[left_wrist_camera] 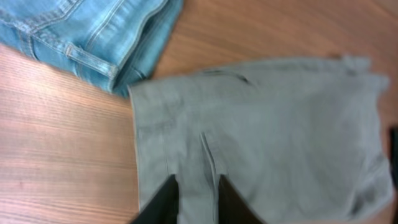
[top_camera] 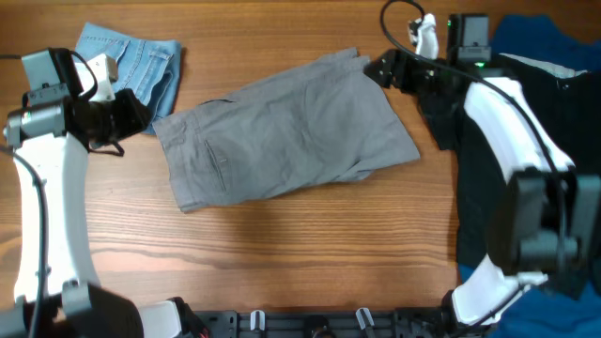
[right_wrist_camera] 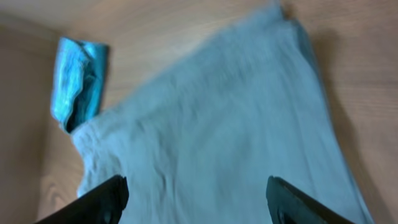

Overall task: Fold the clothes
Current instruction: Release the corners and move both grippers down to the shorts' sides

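Left gripper (left_wrist_camera: 198, 182), narrow, moves high above the table near the nine-o'clock waistband of the grey woven shorts (top_camera: 282, 127), centred on the wooden table (top_camera: 282, 272); grip unclear. Right gripper (right_wrist_camera: 196, 183) gapes wide at two o'clock. Only overhead shows black cloth (top_camera: 470, 207) at three o'clock.

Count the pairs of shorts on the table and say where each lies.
2. The grey shorts lie spread across the table's middle; the folded denim shorts sit by their waistband, at the far left. The black garment and blue garment at the right could hide more.
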